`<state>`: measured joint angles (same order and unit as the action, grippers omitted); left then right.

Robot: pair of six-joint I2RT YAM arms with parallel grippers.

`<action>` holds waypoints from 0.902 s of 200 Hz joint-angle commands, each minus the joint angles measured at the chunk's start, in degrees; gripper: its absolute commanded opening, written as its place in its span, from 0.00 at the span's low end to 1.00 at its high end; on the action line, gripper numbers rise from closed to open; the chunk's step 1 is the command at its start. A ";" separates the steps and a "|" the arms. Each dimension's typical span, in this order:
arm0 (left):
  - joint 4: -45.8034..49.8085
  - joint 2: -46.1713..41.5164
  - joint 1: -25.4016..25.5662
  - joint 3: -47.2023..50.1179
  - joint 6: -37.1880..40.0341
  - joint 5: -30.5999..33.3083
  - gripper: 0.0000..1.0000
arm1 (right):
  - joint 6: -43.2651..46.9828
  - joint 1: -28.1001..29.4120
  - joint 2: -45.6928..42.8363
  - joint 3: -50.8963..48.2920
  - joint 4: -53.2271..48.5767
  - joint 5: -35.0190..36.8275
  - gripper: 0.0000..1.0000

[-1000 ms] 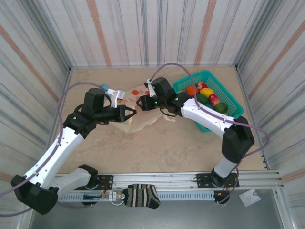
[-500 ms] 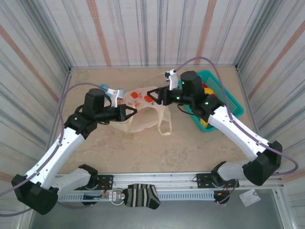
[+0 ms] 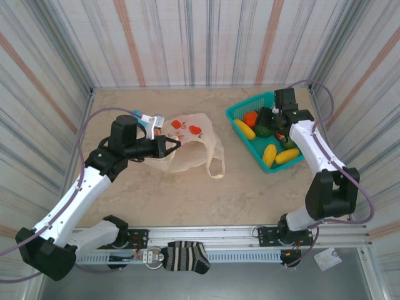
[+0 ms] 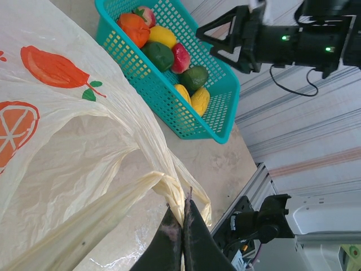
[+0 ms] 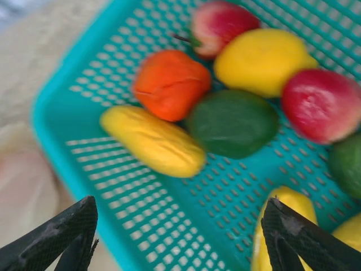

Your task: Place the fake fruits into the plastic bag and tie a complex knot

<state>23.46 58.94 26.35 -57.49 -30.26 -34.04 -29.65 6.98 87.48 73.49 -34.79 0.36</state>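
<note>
Cream plastic bag (image 3: 187,139) pinched by the left tool (image 4: 180,226); the fake fruits (image 3: 269,134) lie in the teal basket (image 3: 232,112).
Jaws of the left tool are closed tight on a gathered edge of the bag, which lies crumpled on the counter (image 3: 250,194) at centre-left of the overhead frame. At upper right the right tool (image 5: 179,240) hovers over the basket, spread wide and holding nothing, with yellow, orange, green and red fruits below it.
</note>
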 commanded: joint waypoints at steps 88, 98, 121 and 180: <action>-2.55 1.04 0.46 -0.33 1.61 -2.57 0.00 | -59.66 -3.03 20.36 12.66 -9.92 1.99 0.77; -2.48 0.95 0.50 -0.25 1.71 -2.44 0.00 | -62.39 -2.78 21.41 12.91 -9.59 2.11 0.78; -2.19 0.79 0.54 -0.32 1.87 -2.30 0.00 | -66.14 -2.61 23.47 13.49 -9.45 3.36 0.80; -1.40 1.28 0.63 -0.95 2.44 -2.41 0.00 | -67.56 -3.12 29.00 12.39 -2.33 0.63 0.77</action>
<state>22.20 59.86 26.37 -57.49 -29.65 -35.40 -94.02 3.99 114.10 85.73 -38.46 1.45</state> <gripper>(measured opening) 0.048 0.781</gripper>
